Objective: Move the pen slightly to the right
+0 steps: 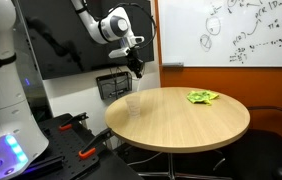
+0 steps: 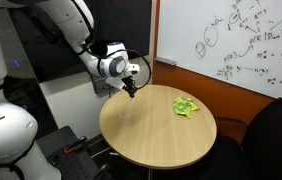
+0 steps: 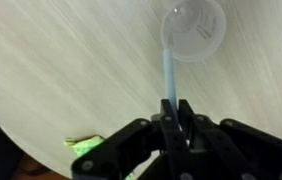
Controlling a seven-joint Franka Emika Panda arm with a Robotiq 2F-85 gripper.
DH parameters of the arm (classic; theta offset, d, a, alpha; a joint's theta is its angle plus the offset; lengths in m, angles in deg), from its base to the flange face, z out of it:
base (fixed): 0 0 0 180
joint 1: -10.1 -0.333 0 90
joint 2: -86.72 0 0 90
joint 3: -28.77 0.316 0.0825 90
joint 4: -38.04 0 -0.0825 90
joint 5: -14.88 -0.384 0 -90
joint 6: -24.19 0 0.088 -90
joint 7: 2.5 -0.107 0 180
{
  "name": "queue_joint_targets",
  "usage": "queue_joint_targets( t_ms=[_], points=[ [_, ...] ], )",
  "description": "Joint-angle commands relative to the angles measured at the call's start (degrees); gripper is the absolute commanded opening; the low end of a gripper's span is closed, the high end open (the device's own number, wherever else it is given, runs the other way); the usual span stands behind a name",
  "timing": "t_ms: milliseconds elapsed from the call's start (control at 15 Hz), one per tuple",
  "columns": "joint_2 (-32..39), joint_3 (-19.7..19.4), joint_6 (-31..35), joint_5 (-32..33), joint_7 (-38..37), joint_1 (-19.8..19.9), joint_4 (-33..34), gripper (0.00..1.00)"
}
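One table; one clear cup; one pen; one green object — one whiteboard

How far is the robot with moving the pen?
Done: the gripper is shut on the pen. In hand: it holds the pen above the table, tip toward the clear cup. Left: set the pen down and open; no release is visible yet.

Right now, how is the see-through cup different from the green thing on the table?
The cup is clear; the green thing is bright green. The cup stands upright; the green thing lies low and crumpled. The cup sits near the edge, below the gripper holding the pen; the green thing lies farther across. Both rest on the round wooden table.
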Motion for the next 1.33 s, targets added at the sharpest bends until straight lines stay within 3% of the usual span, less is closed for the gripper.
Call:
queue_joint_targets(
  t_ms=[0,200,533,1067,1133,1200,1267],
  points=[
    [-1.4,3.1,-11.9,1.1,-2.5,4.9,1.2,0.03],
    [1.8,4.9,-16.3,-0.4,-1.6,9.2,2.5,0.03],
    [11.7,6.0,-15.8,-1.7,-0.7,12.4,4.9,0.03],
    [24.4,2.0,-15.3,5.4,-1.4,7.6,12.8,0.03],
    [24.9,1.7,-14.5,5.8,-1.7,7.3,13.3,0.11],
    [25.1,1.6,-14.4,5.8,-1.8,7.2,13.8,0.38],
    [25.0,1.4,-13.5,5.9,-2.1,6.9,14.0,0.40]
  ],
)
